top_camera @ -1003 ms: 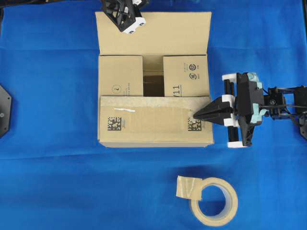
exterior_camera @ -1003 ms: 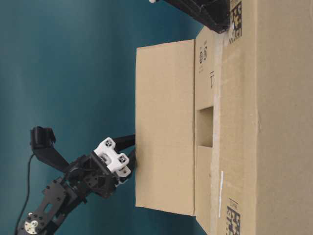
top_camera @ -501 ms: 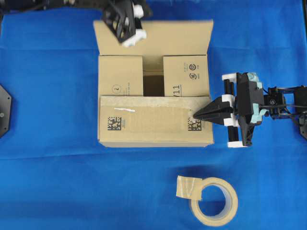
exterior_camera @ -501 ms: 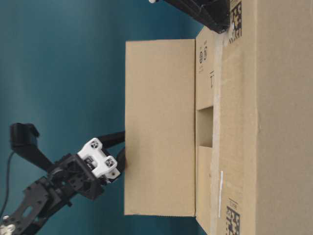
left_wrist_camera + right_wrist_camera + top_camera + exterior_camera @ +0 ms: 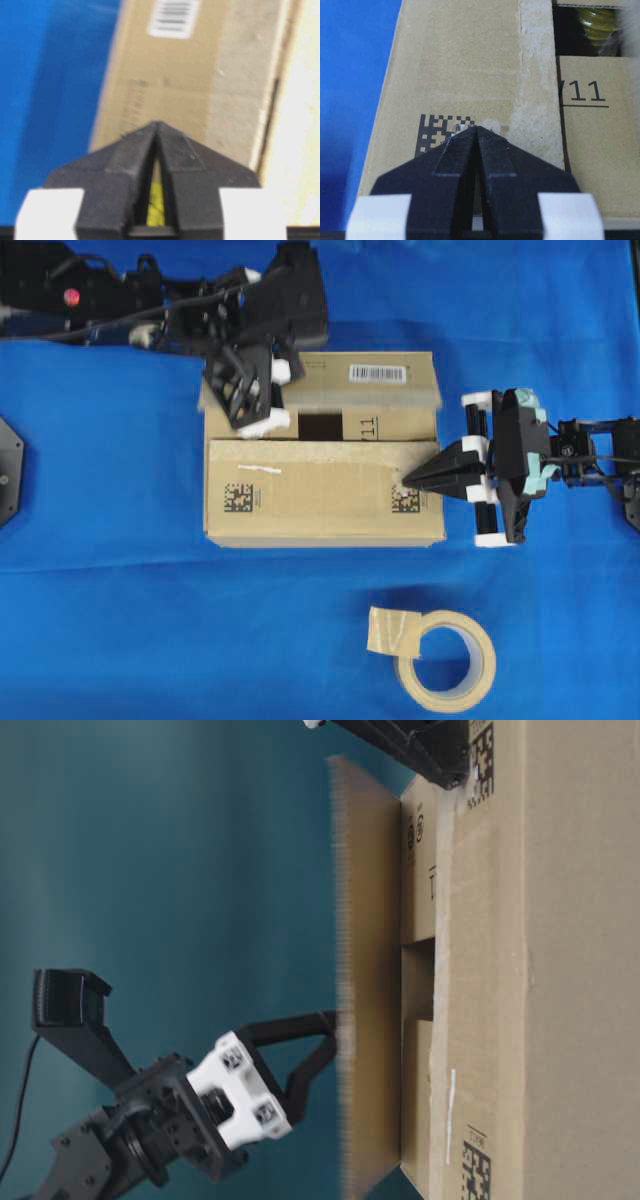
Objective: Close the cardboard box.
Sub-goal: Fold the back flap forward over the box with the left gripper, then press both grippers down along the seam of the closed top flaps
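The cardboard box (image 5: 322,455) sits mid-desk (image 5: 120,620) on blue cloth. Its far flap (image 5: 365,380), upright half a second ago, now leans well over the opening, pushed by the left hand (image 5: 258,420); closure looks nearly complete. The right hand (image 5: 408,480), fingers together, pins the near flap (image 5: 320,495) at its corner. The left hand's fingers are together too. The table-level, overhead and right wrist views show the remaining gap; only the overhead shows the barcode label (image 5: 378,372) and tape roll (image 5: 445,658).
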